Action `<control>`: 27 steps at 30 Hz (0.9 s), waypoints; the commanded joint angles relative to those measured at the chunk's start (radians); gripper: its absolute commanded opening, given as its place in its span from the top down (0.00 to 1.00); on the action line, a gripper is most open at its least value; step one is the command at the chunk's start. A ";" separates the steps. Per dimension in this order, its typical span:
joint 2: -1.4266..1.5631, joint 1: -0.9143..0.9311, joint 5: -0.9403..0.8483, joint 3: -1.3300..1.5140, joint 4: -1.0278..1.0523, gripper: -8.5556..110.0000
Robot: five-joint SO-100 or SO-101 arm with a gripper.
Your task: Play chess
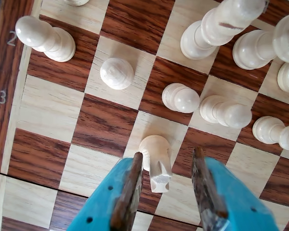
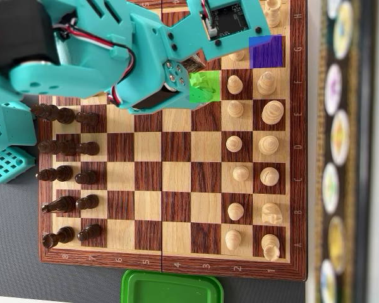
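Observation:
In the wrist view my gripper (image 1: 166,161) is open, with its blue fingers (image 1: 127,192) on either side of a white knight (image 1: 156,161). The knight stands on the wooden chessboard (image 1: 48,108), close against the left finger and with a clear gap to the right one. White pawns (image 1: 180,97) and taller white pieces (image 1: 216,29) stand beyond it. In the overhead view the teal arm (image 2: 151,57) covers the board's top left. A green-tinted square (image 2: 206,86) and a blue-tinted square (image 2: 266,52) show beside it.
In the overhead view black pieces (image 2: 66,151) line the board's left columns and white pieces (image 2: 268,145) the right columns. The board (image 2: 177,177) has bare middle squares. A green lid or tray (image 2: 172,287) lies below the board. A strip of round discs (image 2: 338,158) runs along the right.

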 commanded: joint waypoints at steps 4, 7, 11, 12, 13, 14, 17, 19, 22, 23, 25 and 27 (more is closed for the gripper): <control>0.109 0.006 0.003 -0.040 0.002 0.80; 0.141 0.009 0.005 -0.037 0.002 0.80; 0.172 0.009 0.005 -0.035 0.002 0.80; 0.184 0.011 0.005 -0.035 0.002 0.80; 0.198 0.018 0.005 -0.034 0.002 0.80; 0.215 0.026 0.005 -0.034 0.002 0.80; 0.276 0.060 -0.003 -0.034 0.002 0.80; 0.330 0.087 -0.003 -0.020 0.002 0.80; 0.425 0.132 -0.002 0.015 0.002 0.80; 0.457 0.147 0.002 0.031 0.002 0.80; 0.523 0.178 0.003 0.058 0.002 0.80; 0.584 0.206 0.003 0.083 0.002 0.80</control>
